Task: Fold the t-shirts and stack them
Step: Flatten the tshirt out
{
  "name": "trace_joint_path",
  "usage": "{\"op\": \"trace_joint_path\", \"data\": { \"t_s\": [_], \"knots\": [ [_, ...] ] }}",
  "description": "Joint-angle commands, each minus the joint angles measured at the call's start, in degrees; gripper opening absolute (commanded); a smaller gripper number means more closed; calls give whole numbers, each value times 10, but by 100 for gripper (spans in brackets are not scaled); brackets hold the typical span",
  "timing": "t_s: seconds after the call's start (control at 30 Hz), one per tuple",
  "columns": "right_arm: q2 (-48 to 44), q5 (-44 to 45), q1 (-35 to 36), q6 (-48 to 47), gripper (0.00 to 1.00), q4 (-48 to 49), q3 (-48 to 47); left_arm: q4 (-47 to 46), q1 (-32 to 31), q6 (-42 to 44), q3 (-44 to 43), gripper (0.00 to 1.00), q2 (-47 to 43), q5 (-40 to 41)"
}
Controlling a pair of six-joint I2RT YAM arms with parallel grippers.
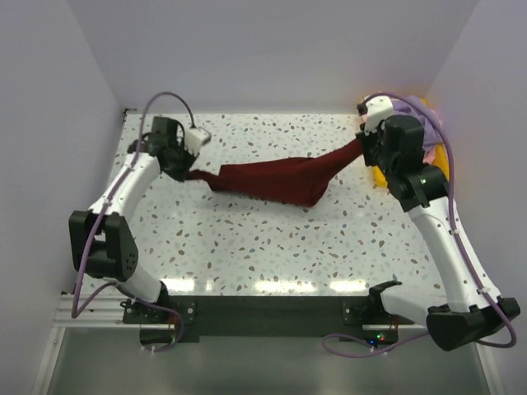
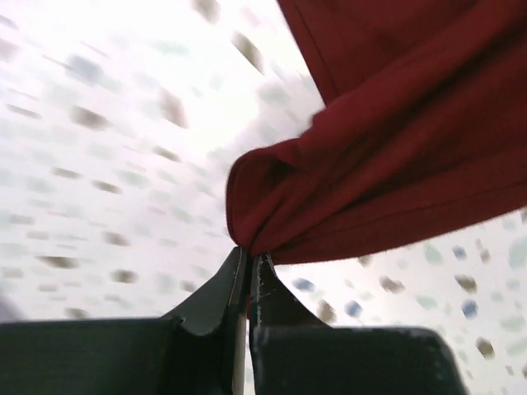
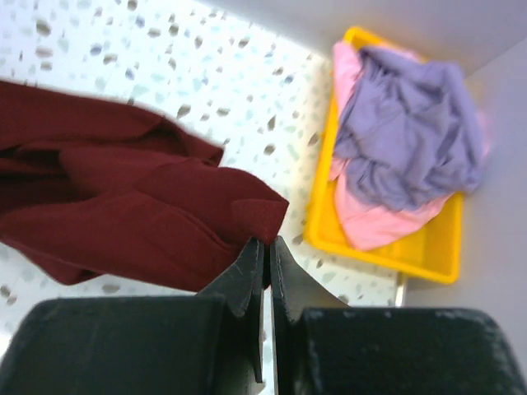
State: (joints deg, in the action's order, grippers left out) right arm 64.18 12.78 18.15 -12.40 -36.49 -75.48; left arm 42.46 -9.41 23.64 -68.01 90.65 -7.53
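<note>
Stretching out the maroon t-shirt (image 1: pixel 276 179)
Pinched by left gripper (image 2: pixel 249 262) and right gripper (image 3: pixel 268 247); needs laying flat next, probably.

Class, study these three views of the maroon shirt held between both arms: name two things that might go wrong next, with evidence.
The left tool pinches only a small bunched edge of the maroon shirt; it may slip out under tension. The right tool likewise grips a thin corner, and the shirt looks twisted, so it may land creased.
</note>
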Motion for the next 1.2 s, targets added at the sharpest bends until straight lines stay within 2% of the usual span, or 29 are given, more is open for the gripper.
{"op": "trace_joint_path", "data": {
  "t_s": [0.0,0.17,0.27,0.33,0.4,0.53,0.83,1.17],
  "knots": [
    [21,12,-31,-55,0,95,-100,49,39,18,-165,0,-26,-6],
    [131,-9,-86,-55,0,138,-237,82,46,-10,-390,0,27,34],
    [183,-16,-109,-47,0,133,-357,76,69,-45,-490,0,47,46],
    [197,-15,-116,-51,0,133,-393,60,80,-60,-517,0,41,65],
    [198,-13,-117,-57,0,138,-424,16,84,-64,-502,0,6,87],
    [182,-18,-117,-73,0,143,-440,-48,84,-61,-418,0,-67,100],
    [106,-37,-118,-72,0,120,-409,-64,84,-75,-360,0,-171,131],
    [53,-61,-117,-83,0,71,-490,-60,84,-87,-361,0,-281,124]
  ]
}}
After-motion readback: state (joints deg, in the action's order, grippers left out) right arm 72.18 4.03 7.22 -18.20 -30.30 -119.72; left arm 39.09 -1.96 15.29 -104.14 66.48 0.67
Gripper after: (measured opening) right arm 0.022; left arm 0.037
